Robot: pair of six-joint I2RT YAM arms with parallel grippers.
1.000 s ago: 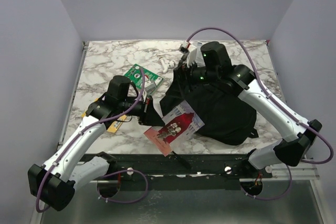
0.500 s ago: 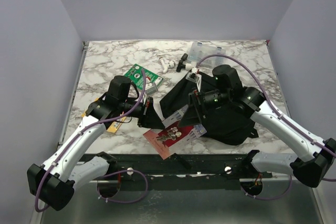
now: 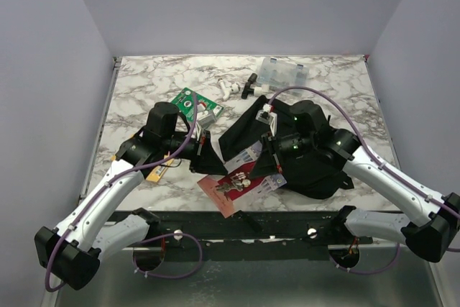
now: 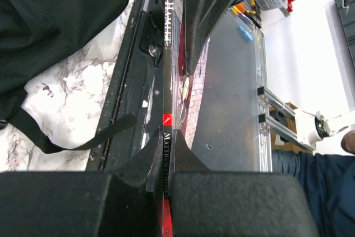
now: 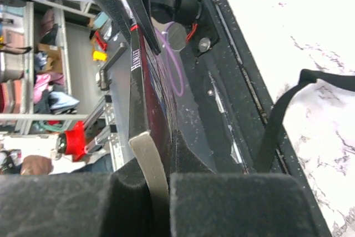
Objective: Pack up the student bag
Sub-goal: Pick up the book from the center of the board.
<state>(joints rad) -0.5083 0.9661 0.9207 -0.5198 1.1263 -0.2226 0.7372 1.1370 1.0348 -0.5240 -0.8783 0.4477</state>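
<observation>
Left arm (image 3: 108, 192) and right arm (image 3: 388, 177): white link shells, black joint housings, black bases at the near edge. A purple cable (image 3: 305, 88) loops along each arm from base to wrist. Fingers (image 4: 83, 203): matte black, grainy-surfaced blocks in both wrist views.

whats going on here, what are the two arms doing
Both arms have hold of one red-covered book. The left gripper is shut on its spine, and the right gripper is shut on its other side. They hold it by the table's near edge, just in front of the black student bag, which lies slumped. The book is not in the bag yet.
</observation>
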